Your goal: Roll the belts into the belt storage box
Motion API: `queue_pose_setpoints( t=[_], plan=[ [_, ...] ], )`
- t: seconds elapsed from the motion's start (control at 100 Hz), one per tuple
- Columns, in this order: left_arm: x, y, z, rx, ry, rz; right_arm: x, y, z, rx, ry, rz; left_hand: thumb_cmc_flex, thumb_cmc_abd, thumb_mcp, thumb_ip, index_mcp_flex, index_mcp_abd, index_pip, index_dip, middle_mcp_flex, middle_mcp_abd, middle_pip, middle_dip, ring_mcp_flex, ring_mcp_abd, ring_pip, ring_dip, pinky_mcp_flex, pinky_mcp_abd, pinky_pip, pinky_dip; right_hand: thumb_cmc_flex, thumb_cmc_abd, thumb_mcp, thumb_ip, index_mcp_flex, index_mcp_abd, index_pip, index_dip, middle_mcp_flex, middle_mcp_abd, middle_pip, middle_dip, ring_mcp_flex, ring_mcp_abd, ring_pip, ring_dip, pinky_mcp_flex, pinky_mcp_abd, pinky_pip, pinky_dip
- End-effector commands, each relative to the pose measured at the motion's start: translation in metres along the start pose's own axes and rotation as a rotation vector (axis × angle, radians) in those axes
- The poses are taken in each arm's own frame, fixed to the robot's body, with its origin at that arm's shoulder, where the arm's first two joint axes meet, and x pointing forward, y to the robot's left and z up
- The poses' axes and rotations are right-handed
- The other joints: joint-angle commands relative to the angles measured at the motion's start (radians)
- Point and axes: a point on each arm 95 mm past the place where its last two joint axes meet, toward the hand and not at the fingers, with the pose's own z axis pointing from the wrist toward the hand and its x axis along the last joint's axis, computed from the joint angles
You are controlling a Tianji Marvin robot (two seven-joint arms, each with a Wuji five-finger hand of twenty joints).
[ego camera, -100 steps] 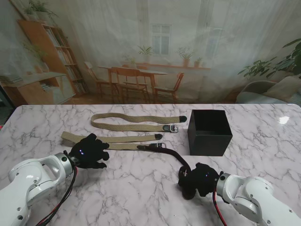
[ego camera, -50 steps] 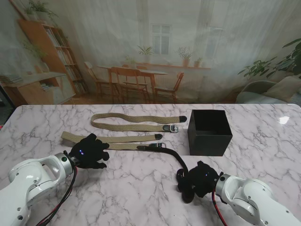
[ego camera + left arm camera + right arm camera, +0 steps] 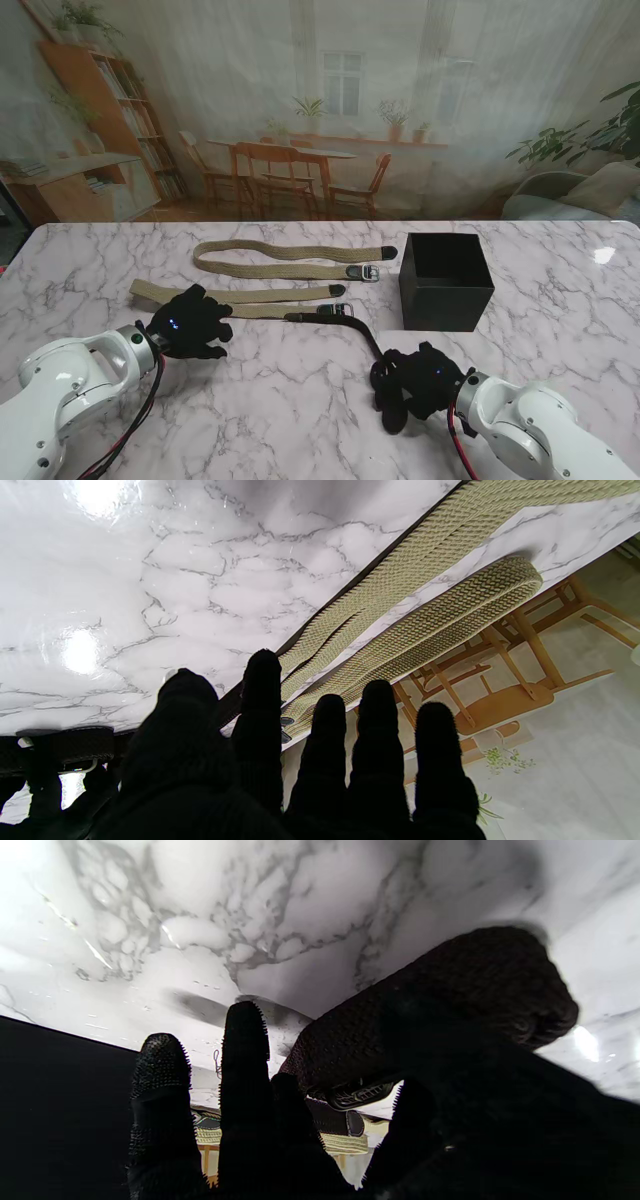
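Observation:
Two khaki belts lie stretched out on the marble table, the far one (image 3: 290,257) (image 3: 450,610) and the near one (image 3: 270,295) (image 3: 425,550). My left hand (image 3: 192,322) (image 3: 280,780) is held up over the near belt's left part, fingers straight and slightly apart, holding nothing. A black belt (image 3: 340,318) runs from beside the near khaki belt's buckle toward me into my right hand (image 3: 415,385) (image 3: 250,1120). That hand is part open around the belt's rolled end (image 3: 440,1000). The black belt storage box (image 3: 445,285) (image 3: 60,1100) stands just beyond the right hand, open at the top.
The table's far edge runs close behind the far khaki belt. A printed room backdrop (image 3: 320,100) hangs beyond it. Bare marble (image 3: 280,400) lies between my two arms.
My right hand has shifted a little to the left with the roll, and the black belt's loose length has drawn shorter. The left hand has not moved.

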Motion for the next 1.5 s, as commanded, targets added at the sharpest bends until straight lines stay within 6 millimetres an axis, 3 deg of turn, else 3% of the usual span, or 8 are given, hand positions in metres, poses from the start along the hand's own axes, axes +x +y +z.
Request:
queue_pose_setpoints(
  t=[0.0,0.35,0.62,1.07,1.14,1.29,1.37,1.49],
  plan=[
    [0.001,0.002,0.000,-0.017,0.003,-0.002,0.005,-0.024,-0.001,0.045,-0.011,0.030,0.007,0.029,-0.011,-0.004,0.006,0.015,0.003,0.006,0.016,-0.004,-0.010,0.003,0.018,0.020,-0.001,0.006,-0.014,0.046,-0.024,0.005,-0.131,0.047,-0.040,-0.070,0.159,0.308,0.617,0.018,-0.060,-0.052,-0.001,0.007,-0.131,-0.031,-0.371,-0.192,-0.015,0.056,0.002,-0.023],
    [0.002,0.002,0.001,-0.020,0.009,-0.006,0.005,-0.014,-0.009,0.016,-0.024,-0.026,0.006,0.030,-0.011,-0.003,0.006,0.015,0.003,0.006,0.016,-0.003,-0.011,0.003,0.018,0.020,-0.002,0.006,-0.015,0.045,-0.025,0.005,-0.133,0.040,-0.038,-0.063,0.175,0.298,0.631,0.002,-0.060,-0.055,0.053,0.027,-0.139,-0.044,-0.361,-0.198,-0.046,0.028,0.009,-0.047],
    [0.002,0.002,0.002,-0.017,0.009,-0.008,0.002,0.001,-0.011,0.006,-0.018,-0.088,0.004,0.030,-0.011,-0.004,0.006,0.016,0.003,0.006,0.015,-0.003,-0.011,0.003,0.018,0.021,-0.002,0.006,-0.014,0.044,-0.025,0.005,-0.134,0.043,-0.045,-0.060,0.179,0.291,0.629,0.003,0.012,-0.089,0.034,0.013,-0.117,-0.049,-0.359,-0.199,-0.053,0.011,0.017,-0.050],
    [0.001,0.002,0.003,-0.017,0.011,-0.006,0.000,-0.006,-0.014,-0.041,-0.073,-0.066,0.006,0.030,-0.010,-0.003,0.006,0.015,0.002,0.006,0.016,-0.003,-0.010,0.004,0.017,0.021,-0.002,0.006,-0.015,0.047,-0.025,0.005,-0.144,0.059,-0.067,-0.063,0.174,0.262,0.618,0.009,0.011,-0.103,-0.018,-0.005,-0.144,-0.056,-0.368,-0.200,-0.092,0.000,0.001,-0.061],
    [0.002,0.002,0.003,-0.018,0.011,-0.006,-0.001,-0.006,-0.014,-0.061,-0.089,-0.071,0.003,0.031,-0.011,-0.004,0.007,0.016,0.003,0.006,0.015,-0.003,-0.011,0.004,0.018,0.020,-0.002,0.006,-0.015,0.046,-0.025,0.005,-0.142,0.080,-0.079,-0.061,0.150,0.269,0.615,0.017,0.065,-0.121,0.024,0.014,-0.110,-0.070,-0.344,-0.189,-0.084,-0.015,0.014,-0.056],
    [0.002,0.002,0.002,-0.018,0.009,-0.007,-0.002,-0.007,-0.015,-0.063,-0.087,-0.076,0.003,0.032,-0.011,-0.003,0.006,0.017,0.002,0.006,0.016,-0.002,-0.010,0.004,0.017,0.022,-0.002,0.006,-0.016,0.045,-0.025,0.006,-0.142,0.060,-0.074,-0.053,0.145,0.274,0.637,0.019,0.180,-0.205,0.138,0.070,-0.071,-0.097,-0.321,-0.167,-0.079,-0.033,0.025,-0.048],
    [0.002,0.003,0.002,-0.018,0.008,-0.008,-0.002,-0.008,-0.015,-0.074,-0.084,-0.074,0.004,0.032,-0.011,-0.003,0.007,0.017,0.003,0.006,0.015,-0.002,-0.011,0.004,0.018,0.022,-0.001,0.007,-0.015,0.046,-0.025,0.006,-0.162,0.019,-0.074,-0.059,0.208,0.254,0.655,0.008,0.198,-0.198,0.128,0.064,-0.059,-0.095,-0.326,-0.165,-0.082,-0.032,0.022,-0.047],
    [0.002,0.003,0.002,-0.019,0.007,-0.008,-0.002,-0.008,-0.016,-0.117,-0.101,-0.063,0.003,0.032,-0.011,-0.003,0.006,0.017,0.002,0.006,0.015,-0.001,-0.011,0.004,0.016,0.021,-0.002,0.006,-0.016,0.045,-0.026,0.006,-0.163,0.031,-0.107,-0.060,0.229,0.228,0.648,0.002,0.283,-0.257,0.091,0.046,-0.023,-0.103,-0.327,-0.157,-0.083,-0.028,0.015,-0.048]
  ],
)
